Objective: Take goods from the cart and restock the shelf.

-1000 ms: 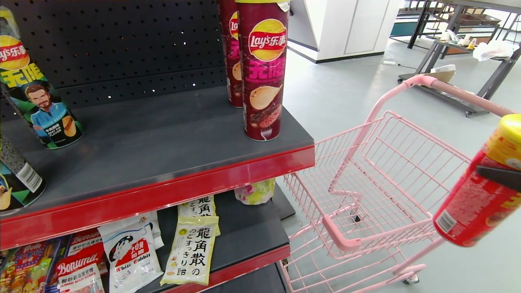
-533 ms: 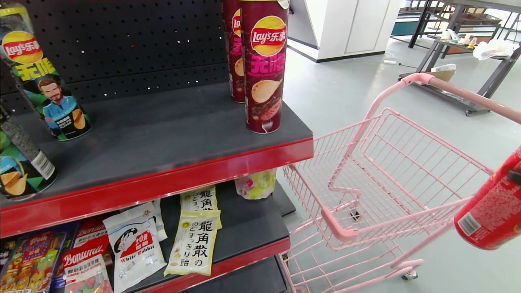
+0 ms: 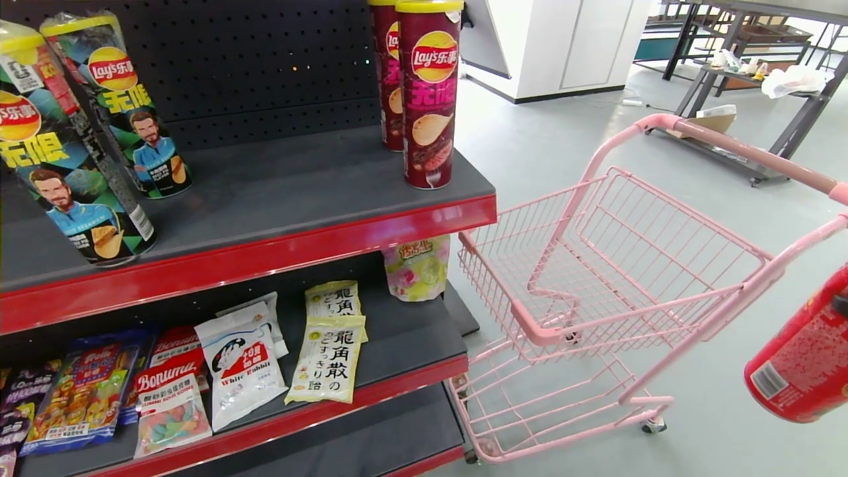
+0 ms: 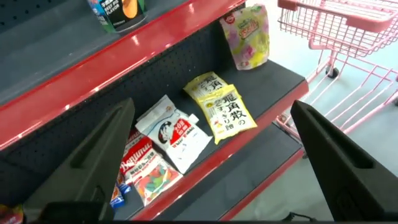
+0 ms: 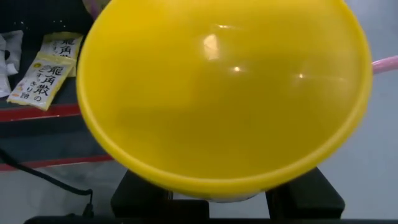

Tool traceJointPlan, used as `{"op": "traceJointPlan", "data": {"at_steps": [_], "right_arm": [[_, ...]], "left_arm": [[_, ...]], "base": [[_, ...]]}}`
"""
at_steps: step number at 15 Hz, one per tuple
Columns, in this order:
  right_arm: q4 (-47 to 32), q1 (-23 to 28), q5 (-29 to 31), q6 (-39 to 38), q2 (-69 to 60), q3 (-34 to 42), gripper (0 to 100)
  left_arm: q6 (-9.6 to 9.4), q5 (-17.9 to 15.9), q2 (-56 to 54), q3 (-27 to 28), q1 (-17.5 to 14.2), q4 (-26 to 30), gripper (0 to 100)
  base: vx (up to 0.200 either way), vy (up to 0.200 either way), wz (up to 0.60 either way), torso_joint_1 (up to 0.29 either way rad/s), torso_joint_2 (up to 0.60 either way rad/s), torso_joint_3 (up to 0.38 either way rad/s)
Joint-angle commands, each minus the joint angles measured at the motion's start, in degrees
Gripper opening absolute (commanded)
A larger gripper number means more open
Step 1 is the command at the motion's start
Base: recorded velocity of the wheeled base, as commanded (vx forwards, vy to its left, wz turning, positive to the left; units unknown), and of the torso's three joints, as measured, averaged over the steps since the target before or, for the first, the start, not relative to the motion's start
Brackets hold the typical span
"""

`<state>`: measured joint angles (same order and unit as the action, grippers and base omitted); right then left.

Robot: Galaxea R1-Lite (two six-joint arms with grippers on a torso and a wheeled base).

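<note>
Beside the pink cart [image 3: 748, 154], a red chip canister [image 3: 801, 361], judged light yet dentable, is clamped round its body by the right tool [image 3: 841, 305]; the left tool [image 4: 208, 118] is spread empty.

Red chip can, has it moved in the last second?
Yes. Against the pink cart, the red chip can has shifted right and down, off the cart's rim that it overlapped.

Upper shelf [image 3: 285, 192]: bare middle stretch open; green cans [image 3: 132, 112] block its left, maroon cans [image 3: 427, 99] its right end.

Grey shelf [image 3: 278, 192] with upright chip cans [image 3: 427, 99]; snack bags [image 3: 328, 361] below.
</note>
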<state>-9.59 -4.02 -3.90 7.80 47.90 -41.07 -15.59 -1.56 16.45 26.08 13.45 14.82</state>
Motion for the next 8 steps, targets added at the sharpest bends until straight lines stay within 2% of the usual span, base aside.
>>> {"op": "traceJointPlan", "data": {"at_steps": [1,2,8], "right_arm": [[0.10,-0.11,0.03,0.02,0.18,0.55,0],[0.19,-0.11,-0.05,0.02,0.18,0.46,0],[0.45,0.33,-0.14,0.02,0.44,0.73,0]], "left_arm": [[-1.46,-0.81,-0.01,-1.64,0.09,-0.06,100],[-2.69,-0.99,-0.80,-3.05,0.09,-0.23,100],[-2.78,-0.81,-2.38,-3.84,0.09,-0.32,100]], "base": [[0.000,0.000,0.00,0.139,-0.39,-0.276],[0.000,0.000,0.00,0.149,-0.45,-0.325],[0.000,0.000,0.00,0.194,-0.55,-0.358]]}}
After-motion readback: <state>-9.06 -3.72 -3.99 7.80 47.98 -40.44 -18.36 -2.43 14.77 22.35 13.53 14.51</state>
